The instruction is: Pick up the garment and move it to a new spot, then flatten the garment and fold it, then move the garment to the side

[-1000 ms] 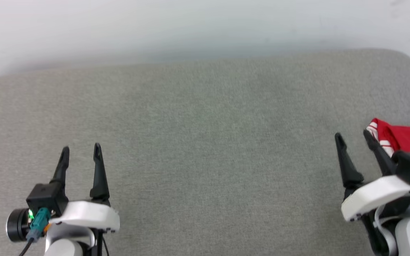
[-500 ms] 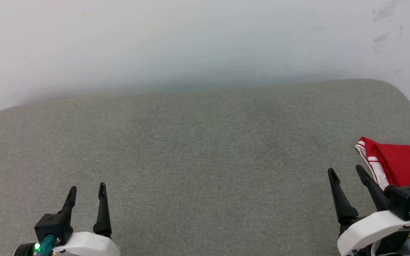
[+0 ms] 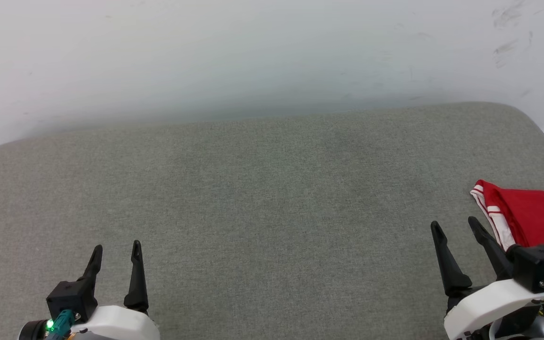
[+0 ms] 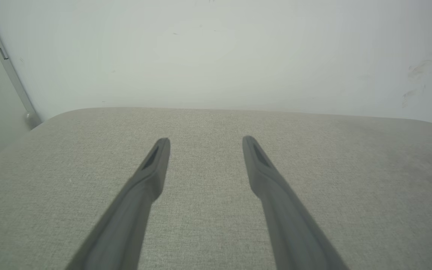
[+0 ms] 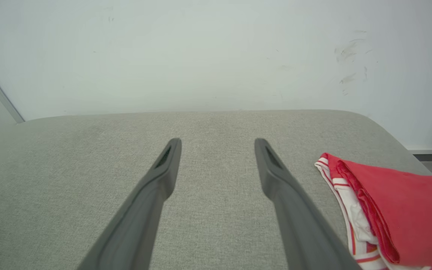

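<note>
Grey woven upholstery [image 3: 262, 198] spreads wide beneath a scuffed white wall [image 3: 253, 56]. At about 4 o'clock in the head view, the garment [image 3: 536, 215] lies at the padding's edge, its red layers stacked and its white, striped trim facing the middle. At 5 o'clock, the right gripper [image 3: 453, 222] sits just beside that trim, fingers spread and grasping nothing. The right wrist view shows grey between finger and cloth. At 7 o'clock, the left gripper [image 3: 117, 245] is likewise released and empty, well apart from the garment.
</note>
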